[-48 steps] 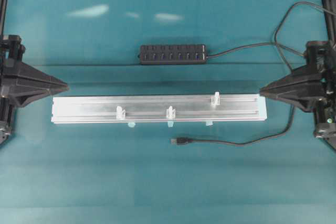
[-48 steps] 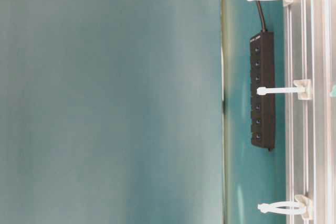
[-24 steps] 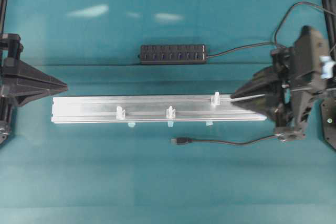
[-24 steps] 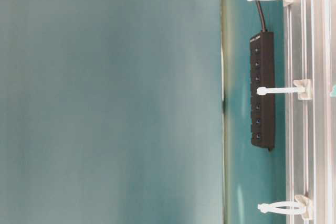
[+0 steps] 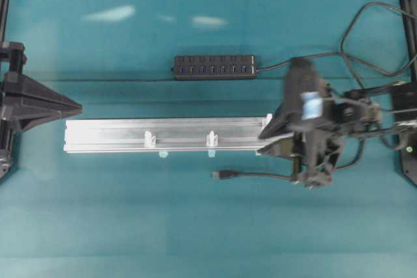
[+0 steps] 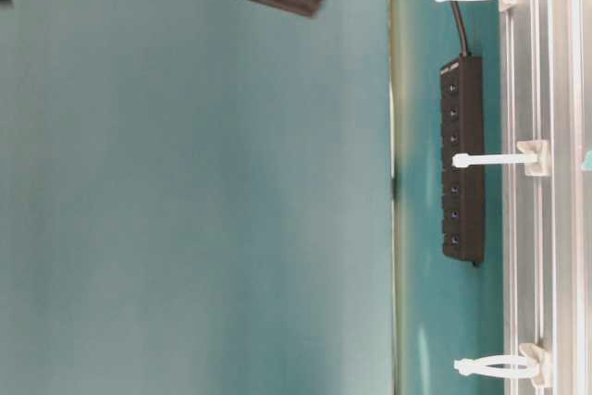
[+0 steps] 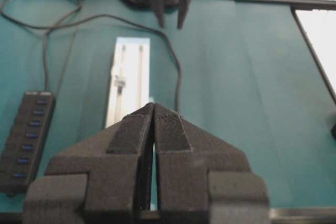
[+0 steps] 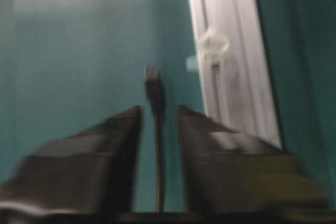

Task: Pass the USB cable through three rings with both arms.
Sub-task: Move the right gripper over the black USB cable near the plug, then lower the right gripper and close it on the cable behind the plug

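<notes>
The long thin black USB cable lies on the teal table, its small rectangular plug (image 5: 225, 175) just in front of the long silver aluminium rail (image 5: 104, 135) and threaded through nothing. The three small white plastic rings (image 5: 149, 139) (image 5: 211, 139) (image 5: 268, 120) stand on that rail. My right pincer (image 5: 260, 144) hangs over the rail's right end with its jaws narrowly apart, holding nothing; in its own blurred view the cord runs below the gap. My left pincer (image 5: 78, 105) waits off the rail's left end, jaws pressed together on nothing. Behind the rail sits a black multi-port hub bar (image 5: 214, 67)
</notes>
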Controlling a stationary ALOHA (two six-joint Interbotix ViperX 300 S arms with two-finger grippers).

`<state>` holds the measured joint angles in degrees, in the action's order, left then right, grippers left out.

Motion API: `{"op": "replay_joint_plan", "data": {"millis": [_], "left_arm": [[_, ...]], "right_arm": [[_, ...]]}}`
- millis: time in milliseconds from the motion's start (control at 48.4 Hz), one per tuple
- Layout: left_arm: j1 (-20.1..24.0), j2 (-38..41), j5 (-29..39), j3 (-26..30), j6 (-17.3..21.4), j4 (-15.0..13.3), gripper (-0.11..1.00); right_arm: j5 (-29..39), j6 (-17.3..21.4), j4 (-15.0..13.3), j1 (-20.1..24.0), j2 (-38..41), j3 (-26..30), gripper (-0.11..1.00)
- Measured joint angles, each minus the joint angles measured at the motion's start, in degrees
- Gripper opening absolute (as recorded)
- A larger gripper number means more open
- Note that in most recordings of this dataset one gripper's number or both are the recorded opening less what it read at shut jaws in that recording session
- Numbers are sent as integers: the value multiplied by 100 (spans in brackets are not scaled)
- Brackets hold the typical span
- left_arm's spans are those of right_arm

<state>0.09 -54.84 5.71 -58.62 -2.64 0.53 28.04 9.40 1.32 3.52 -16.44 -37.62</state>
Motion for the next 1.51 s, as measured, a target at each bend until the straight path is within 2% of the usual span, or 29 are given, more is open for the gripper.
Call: {"op": "replay_joint_plan", "data": {"millis": [83,186,455,579,724,827,1034,1510], "left_arm": [[0,0,26,0,0,0,2],[9,0,35,0,0,0,2],[9,0,44,0,0,0,2],[18,0,53,0,0,0,2],[18,0,62,0,0,0,2],[18,0,62,-9,-9,0,2],[18,0,149,-9,-9,9,2],[18,0,229,0,0,0,2]], "right_arm": [[413,0,-9,18,308,308,-8],[747,0,-18,26,686,606,-9],[1037,0,-35,185,1459,1028,-2],[1134,9,-35,255,1723,1055,10],[1160,9,-35,281,1898,1055,32],[1160,0,-97,281,1969,1055,42],[1187,9,-264,281,2065,1055,43],[1187,0,-281,325,2391,1063,43]]}}
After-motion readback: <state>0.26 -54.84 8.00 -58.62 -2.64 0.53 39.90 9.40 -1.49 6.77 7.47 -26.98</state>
